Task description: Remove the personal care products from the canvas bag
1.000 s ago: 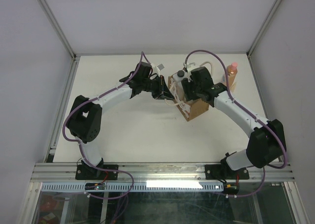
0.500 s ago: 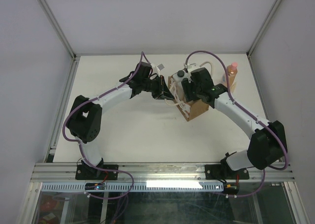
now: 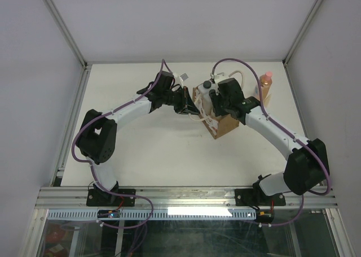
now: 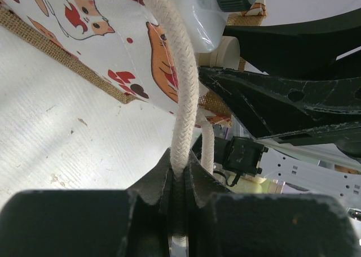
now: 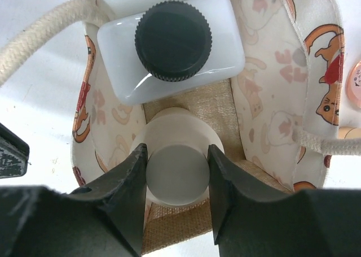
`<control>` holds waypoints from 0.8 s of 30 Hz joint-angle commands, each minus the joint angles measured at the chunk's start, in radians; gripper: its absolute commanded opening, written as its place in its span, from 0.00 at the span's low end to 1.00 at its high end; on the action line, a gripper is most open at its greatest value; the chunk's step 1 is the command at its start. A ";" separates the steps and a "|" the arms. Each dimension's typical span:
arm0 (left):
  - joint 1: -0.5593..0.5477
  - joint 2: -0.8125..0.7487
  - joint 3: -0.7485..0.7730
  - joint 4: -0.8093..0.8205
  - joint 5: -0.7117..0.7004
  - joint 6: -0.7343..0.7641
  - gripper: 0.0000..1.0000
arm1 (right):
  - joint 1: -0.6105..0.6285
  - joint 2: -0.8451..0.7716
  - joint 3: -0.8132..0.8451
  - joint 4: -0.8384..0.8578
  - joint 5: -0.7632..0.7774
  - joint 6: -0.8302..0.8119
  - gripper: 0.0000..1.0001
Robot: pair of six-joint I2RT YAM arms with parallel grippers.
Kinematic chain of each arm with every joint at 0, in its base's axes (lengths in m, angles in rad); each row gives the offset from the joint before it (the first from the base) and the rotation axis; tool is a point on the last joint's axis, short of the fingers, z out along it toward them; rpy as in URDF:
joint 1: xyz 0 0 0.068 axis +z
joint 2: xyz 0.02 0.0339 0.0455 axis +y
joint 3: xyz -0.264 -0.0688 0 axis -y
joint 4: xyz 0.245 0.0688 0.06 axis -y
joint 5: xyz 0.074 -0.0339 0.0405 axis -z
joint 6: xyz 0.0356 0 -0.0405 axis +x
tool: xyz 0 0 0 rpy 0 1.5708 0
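The bag (image 5: 265,70) is coarse burlap with a smooth printed cloth lining, its handle (image 4: 183,93) thick twisted rope — matt and fibrous. The white bottle (image 5: 225,59) is glossy plastic under a ribbed matt cap (image 5: 173,39); the cream bottle (image 5: 176,175) is smooth and matt. The fingers (image 5: 127,200) are matt black plastic, the table (image 4: 51,144) faintly ribbed white.

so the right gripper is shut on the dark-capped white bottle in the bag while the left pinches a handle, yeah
No: the right wrist view shows the right gripper shut on the cream bottle in the bag, not the dark-capped bottle. The left gripper does pinch a handle.
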 commanded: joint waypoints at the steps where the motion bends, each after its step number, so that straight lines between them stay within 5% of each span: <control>1: -0.001 -0.039 -0.003 0.035 0.020 -0.004 0.00 | 0.008 -0.022 0.002 -0.002 0.029 -0.032 0.00; 24: -0.001 -0.049 -0.028 0.056 -0.019 -0.021 0.00 | 0.008 -0.044 0.192 -0.066 0.053 0.056 0.00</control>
